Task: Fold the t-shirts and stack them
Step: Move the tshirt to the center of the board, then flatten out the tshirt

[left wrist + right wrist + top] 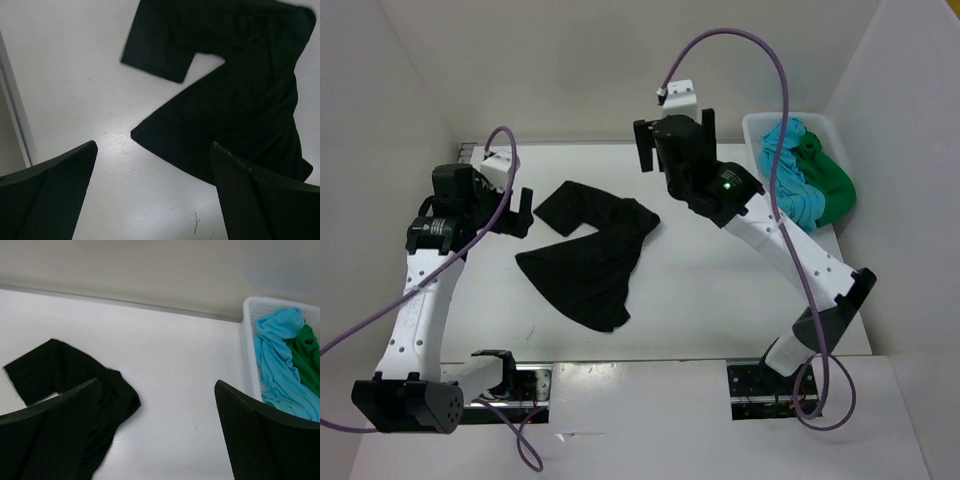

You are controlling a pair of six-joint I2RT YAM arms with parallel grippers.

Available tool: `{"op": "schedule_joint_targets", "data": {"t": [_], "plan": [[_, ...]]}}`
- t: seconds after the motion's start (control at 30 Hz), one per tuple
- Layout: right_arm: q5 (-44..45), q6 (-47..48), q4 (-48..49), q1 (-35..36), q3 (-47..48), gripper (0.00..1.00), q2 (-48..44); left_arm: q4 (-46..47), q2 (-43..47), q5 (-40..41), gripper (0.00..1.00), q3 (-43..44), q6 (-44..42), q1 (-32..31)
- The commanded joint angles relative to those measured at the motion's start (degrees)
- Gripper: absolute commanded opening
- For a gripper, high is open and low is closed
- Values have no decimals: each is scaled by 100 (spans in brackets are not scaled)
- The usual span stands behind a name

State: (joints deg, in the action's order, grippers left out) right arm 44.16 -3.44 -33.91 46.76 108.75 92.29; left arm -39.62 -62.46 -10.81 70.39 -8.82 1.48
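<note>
A black t-shirt (pixel 590 250) lies crumpled on the white table, one sleeve spread to the upper left. It also shows in the left wrist view (pixel 240 100) and the right wrist view (pixel 60 370). A turquoise t-shirt (pixel 790 170) and a green t-shirt (pixel 830 182) lie bunched in the white basket; both show in the right wrist view, turquoise (pixel 280 355) left of green (pixel 307 355). My left gripper (pixel 523 212) (pixel 154 144) is open and empty, just left of the black shirt. My right gripper (pixel 648 150) (pixel 157 381) is open and empty, raised behind the shirt's far right side.
The white mesh basket (pixel 760 122) (pixel 248 340) stands at the table's far right corner. White walls enclose the table on the left, back and right. Purple cables loop over both arms.
</note>
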Motion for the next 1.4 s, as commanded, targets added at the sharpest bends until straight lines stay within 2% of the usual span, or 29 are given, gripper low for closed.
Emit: {"op": "schedule_joint_targets", "data": {"t": [0.0, 0.07, 0.1, 0.13, 0.17, 0.2, 0.23, 0.3, 0.33, 0.53, 0.67, 0.73, 0.77, 0.9, 1.0, 1.03, 1.1, 1.23, 1.37], "plan": [[110, -324, 341, -176, -571, 100, -1325, -704, -371, 148, 100, 45, -172, 28], [-283, -394, 341, -247, -1037, 100, -1511, -1151, -872, 201, 100, 98, -382, 28], [-425, -533, 341, -299, -1562, 100, -1564, -1284, -1282, 89, 100, 98, -453, 98], [-574, -700, 420, -299, -1802, 96, -1565, -1372, -1478, 1, 97, 98, -515, 99], [-1115, -876, 507, -439, -2040, 92, -1565, -1373, -1654, 0, 95, -76, -603, 151], [-1390, -1182, 630, -510, -2460, 87, -1565, -1269, -1812, 0, 93, -165, -603, 151], [-1610, -1342, 927, -597, -2646, 78, -1495, -850, -2005, 174, 93, -262, -603, 151], [-2095, -1719, 1201, -844, -3015, 74, -1259, -339, -2077, 804, 93, -561, -664, 151], [-2218, -1791, 1403, -914, -3087, 74, -1179, 47, -2130, 965, 93, -640, -665, 151], [-3229, -2125, 1651, -1573, -3272, 68, -493, 902, -2946, 1678, 93, -816, -814, 204], [-3282, -1994, 1826, -1679, -3334, 68, -90, 1175, -3352, 1547, 91, -887, -876, 204], [-3282, -1898, 1827, -1679, -3177, 73, 121, 1263, -3457, 1275, 86, -887, -876, 204], [-3282, -1810, 1766, -1679, -2932, 75, 410, 1263, -3553, 1135, 77, -887, -937, 152], [-3282, -1668, 1642, -1679, -2175, 77, 1202, 1052, -3695, 808, 60, -877, -990, -7], [-3335, -1441, 1538, -1679, -1464, 77, 1929, 816, -3695, 650, 34, -983, -1104, -7], [-3335, -1292, 1458, -1627, -983, 77, 2151, 763, -3695, 650, 13, -983, -1104, -7], [-3073, -1142, 1065, -1548, -79, 77, 2956, 762, -3572, 746, 1, -1115, -1104, -7], [-2799, -896, 255, -1416, 1418, 77, 4321, 701, -3072, 1027, 0, -1326, -1104, 46], [-3123, -842, 25, -1363, 2001, 77, 4973, 701, -2895, 1098, 0, -1581, -1104, 46]]}}
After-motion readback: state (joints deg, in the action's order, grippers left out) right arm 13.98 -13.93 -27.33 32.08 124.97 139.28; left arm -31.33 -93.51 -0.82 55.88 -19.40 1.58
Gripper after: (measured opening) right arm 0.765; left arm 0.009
